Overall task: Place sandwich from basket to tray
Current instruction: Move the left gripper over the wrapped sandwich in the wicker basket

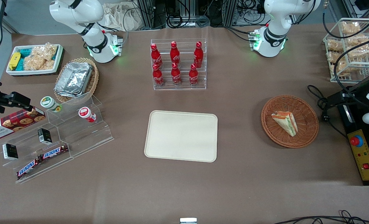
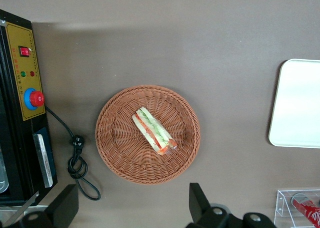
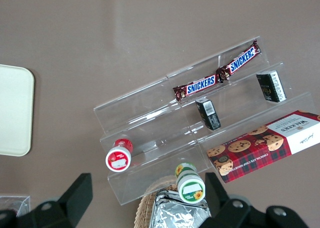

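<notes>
in the front view, the sandwich is seen lying in the basket, well apart from the tray. in the left wrist view, the gripper is held above the basket and sandwich, fingers spread wide, nothing gripped.

The working left arm's black two-finger gripper hangs high above the round reddish-brown wicker basket, pointing straight down at it, jaws spread wide with one dark finger showing each side.
</notes>
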`<action>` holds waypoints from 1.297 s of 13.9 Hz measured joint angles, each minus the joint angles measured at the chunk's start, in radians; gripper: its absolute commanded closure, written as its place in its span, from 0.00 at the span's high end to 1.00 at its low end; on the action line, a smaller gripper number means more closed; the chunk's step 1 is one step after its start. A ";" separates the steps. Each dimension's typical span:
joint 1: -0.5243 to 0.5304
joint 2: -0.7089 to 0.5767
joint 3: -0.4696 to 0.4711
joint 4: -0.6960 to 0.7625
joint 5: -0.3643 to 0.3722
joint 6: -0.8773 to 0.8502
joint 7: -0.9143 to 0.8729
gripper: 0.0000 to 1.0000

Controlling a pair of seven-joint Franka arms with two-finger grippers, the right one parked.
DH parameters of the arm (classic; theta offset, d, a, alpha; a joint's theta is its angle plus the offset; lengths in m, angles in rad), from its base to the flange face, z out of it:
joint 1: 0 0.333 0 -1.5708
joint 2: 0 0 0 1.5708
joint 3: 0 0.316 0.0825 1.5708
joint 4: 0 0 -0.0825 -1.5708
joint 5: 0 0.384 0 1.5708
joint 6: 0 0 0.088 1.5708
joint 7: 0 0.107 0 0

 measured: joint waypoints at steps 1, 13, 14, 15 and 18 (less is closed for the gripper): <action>0.000 0.000 0.000 0.000 0.000 0.000 0.000 0.99; 0.012 0.027 0.009 -0.054 0.002 0.020 -0.004 0.99; 0.019 0.030 0.011 -0.094 0.002 0.058 -0.005 0.99; 0.024 0.032 0.012 -0.147 0.002 0.108 -0.012 0.99; 0.028 0.034 0.011 -0.301 0.001 0.257 -0.110 0.99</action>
